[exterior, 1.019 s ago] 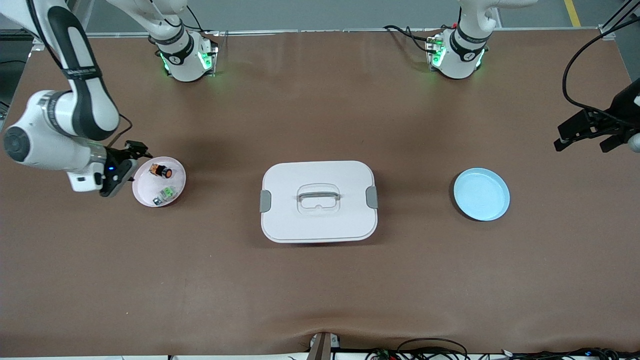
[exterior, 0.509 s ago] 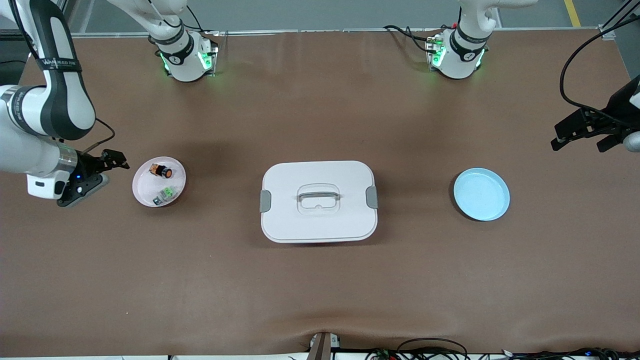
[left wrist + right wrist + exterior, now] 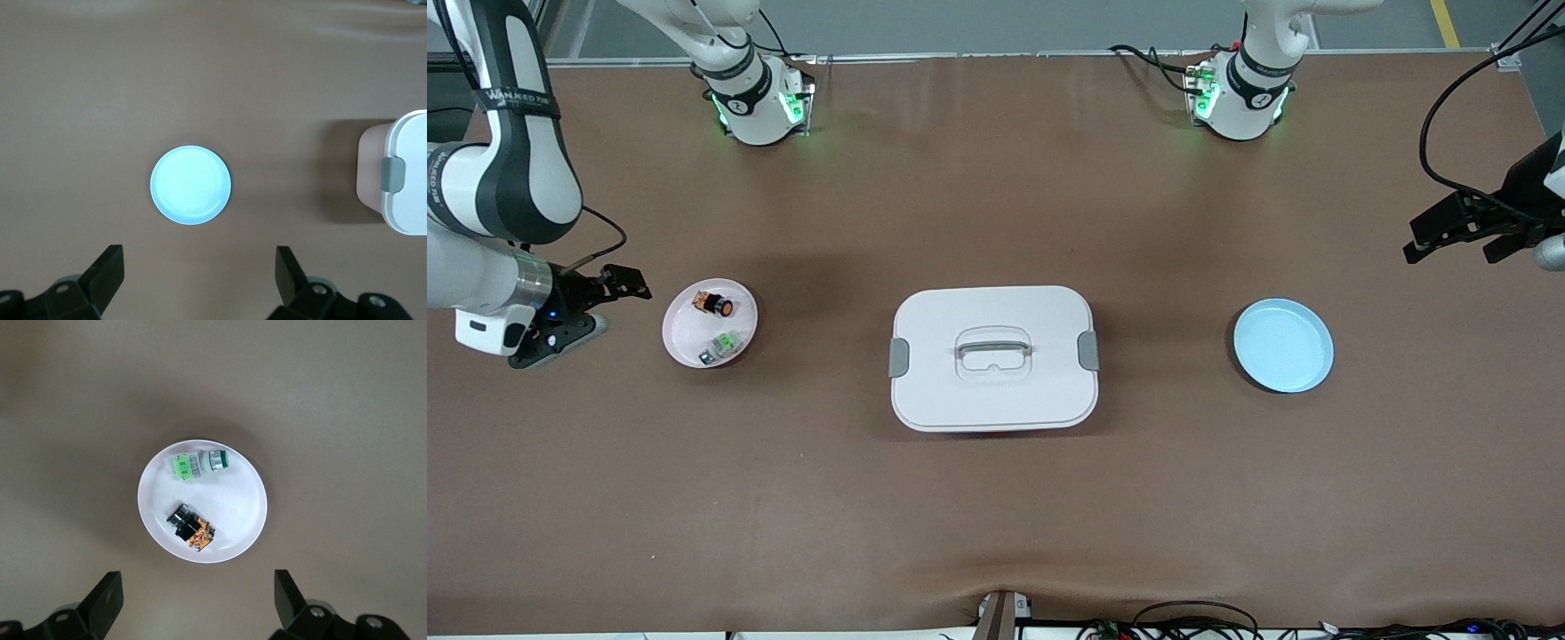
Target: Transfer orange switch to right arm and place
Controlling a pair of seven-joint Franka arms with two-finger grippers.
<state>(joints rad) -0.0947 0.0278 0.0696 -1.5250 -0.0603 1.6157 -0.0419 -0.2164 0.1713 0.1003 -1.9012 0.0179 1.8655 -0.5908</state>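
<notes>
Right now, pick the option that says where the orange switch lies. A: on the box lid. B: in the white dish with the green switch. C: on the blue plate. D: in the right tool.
B: the orange switch lies in the white dish beside the green switch, touched by neither tool.

Both end effectors (image 3: 618,298) (image 3: 1458,238) aloft, fingers spread.

The right pincer (image 3: 596,307), jaws wide open, is drawing away from the pink dish (image 3: 740,333) with the orange switch (image 3: 715,303) toward the right arm's end of the surface, slower than a moment ago, while the left pincer (image 3: 1458,233) is holding still.
</notes>
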